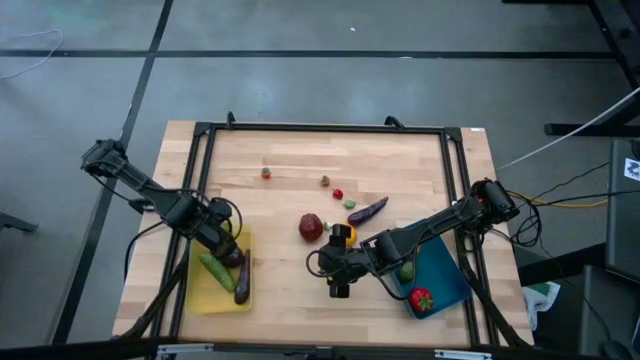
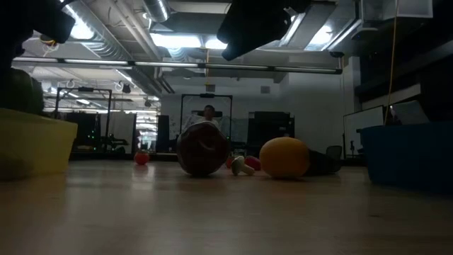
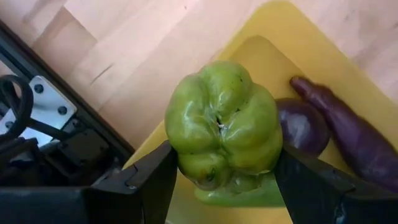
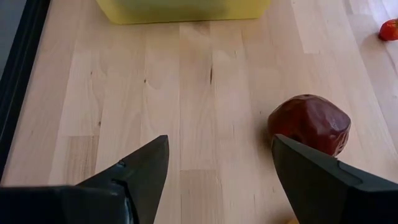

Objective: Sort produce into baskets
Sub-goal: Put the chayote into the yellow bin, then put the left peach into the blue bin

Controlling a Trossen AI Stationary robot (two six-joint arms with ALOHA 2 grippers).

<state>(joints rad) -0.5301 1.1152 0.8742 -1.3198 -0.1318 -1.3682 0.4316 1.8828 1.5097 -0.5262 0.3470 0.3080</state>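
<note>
Left pincer [image 3: 221,186] pinches a lumpy green toy pepper [image 3: 221,134] right above the shallow yellow plastic basket [image 1: 200,295], so it's basically straight down; right pincer [image 4: 221,180] sits spread beside the dark red apple [image 4: 311,124].

Even overhead light falls on the wooden table [image 1: 300,180] in the high view, with soft, faint shadows. The low view is dim and backlit: ceiling lamps [image 2: 180,39] glare, and the dark red apple [image 2: 202,149] and orange [image 2: 284,157] show nearly in silhouette. The close green pepper [image 3: 221,134] looks slightly soft, with glossy highlights.
</note>
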